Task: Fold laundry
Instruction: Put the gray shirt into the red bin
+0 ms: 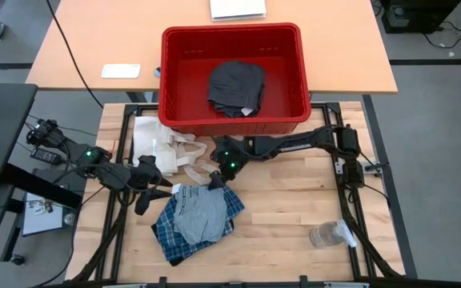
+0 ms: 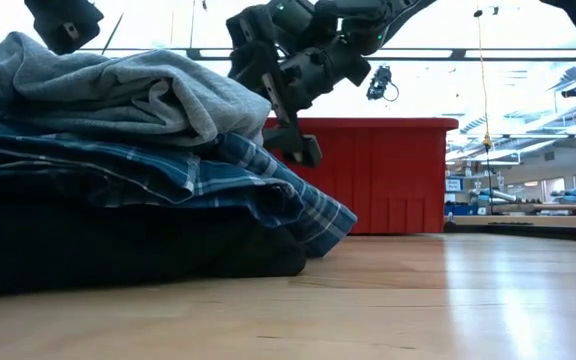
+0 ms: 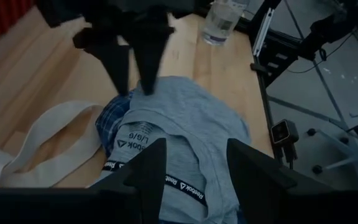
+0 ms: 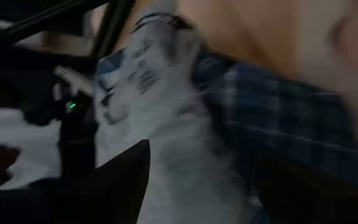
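The laundry lies in one pile on the table's near-left part. A grey piece [image 1: 201,214] with a black printed waistband [image 3: 166,180] lies on top of the blue-and-white plaid shirt [image 1: 178,240]. My left gripper [image 1: 157,194] is open and stands high at the pile's left side, with the waistband showing between its fingers [image 3: 197,174]. My right gripper [image 1: 217,184] points down at the pile's far edge with a fairly wide gap between its fingers [image 3: 135,92]. In the low view it hangs just above the plaid [image 2: 303,152]. Another dark garment [image 1: 236,86] lies in the red bin. My left gripper touches nothing that shows. My right gripper comes from above and points down, with its fingertips [image 3: 146,90] at the far edge of the grey piece [image 3: 166,99]. I cannot tell whether they touch the cloth.
A red plastic bin [image 1: 174,112] stands at the table's far edge. A cream tote bag with long straps [image 1: 160,148] lies left of it, close to the pile. A clear bottle [image 1: 330,234] stands upright near the right edge. Bare wood stretches between the pile and the bottle.
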Controlling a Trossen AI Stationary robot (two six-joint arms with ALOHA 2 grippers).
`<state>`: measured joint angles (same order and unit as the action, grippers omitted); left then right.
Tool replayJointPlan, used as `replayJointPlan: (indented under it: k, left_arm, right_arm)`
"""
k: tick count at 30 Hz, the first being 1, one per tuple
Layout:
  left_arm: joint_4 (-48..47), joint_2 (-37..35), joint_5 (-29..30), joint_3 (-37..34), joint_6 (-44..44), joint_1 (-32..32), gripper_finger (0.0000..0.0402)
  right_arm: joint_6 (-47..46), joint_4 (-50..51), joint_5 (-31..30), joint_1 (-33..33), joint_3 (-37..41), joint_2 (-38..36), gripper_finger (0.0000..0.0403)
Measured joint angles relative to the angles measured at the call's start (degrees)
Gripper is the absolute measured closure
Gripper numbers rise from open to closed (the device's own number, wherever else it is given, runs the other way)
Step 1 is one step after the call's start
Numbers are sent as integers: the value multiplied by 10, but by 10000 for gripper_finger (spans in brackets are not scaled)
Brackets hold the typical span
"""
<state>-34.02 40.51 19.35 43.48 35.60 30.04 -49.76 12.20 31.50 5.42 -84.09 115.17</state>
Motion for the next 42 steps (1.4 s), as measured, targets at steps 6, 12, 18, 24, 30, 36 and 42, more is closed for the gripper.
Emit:
replayJointPlan:
  k: [6,12,18,24,30,36,42]
  left_arm:
    - [-6,0,2,0,9,0,228]
    - [-5,0,16,0,8,0,228]
    - [-5,0,17,0,8,0,228]
    - [-5,0,17,0,8,0,228]
    - [-5,0,17,0,2,0,228]
    - [-5,0,16,0,-2,0,228]
    - [-5,0,4,0,7,0,228]
  right_arm:
    - [-25,-28,35,-20,0,1,131]
    - [-98,-110,81,-53,0,0,131]
    - [-133,-165,43,-87,0,-1,131]
    - [-100,-149,-3,-121,-33,-1,131]
    - [-27,32,-152,-146,-86,-1,131]
    - [-35,144,-186,-127,-94,-1,132]
    - [-103,152,-127,-109,-94,-12,132]
